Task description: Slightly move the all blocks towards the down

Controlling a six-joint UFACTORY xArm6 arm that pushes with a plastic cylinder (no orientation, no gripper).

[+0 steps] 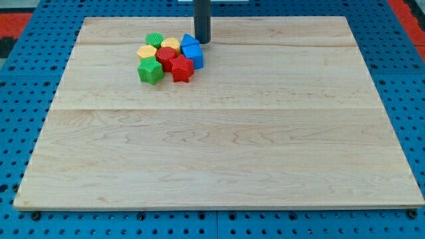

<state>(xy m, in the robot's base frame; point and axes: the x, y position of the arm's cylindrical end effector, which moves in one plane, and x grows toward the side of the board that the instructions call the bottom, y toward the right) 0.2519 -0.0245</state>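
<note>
A tight cluster of blocks sits near the top left of the wooden board (219, 153). It holds a green round block (155, 39), a yellow block (147, 51), a second yellow block (170, 44), a red round block (165, 55), a green star block (150, 69), a red star block (181, 68) and two blue blocks (192, 53). My tip (202, 42) is at the cluster's top right, right beside the upper blue block.
The board lies on a blue pegboard table (26, 79). A red area (13, 13) shows at the top corners.
</note>
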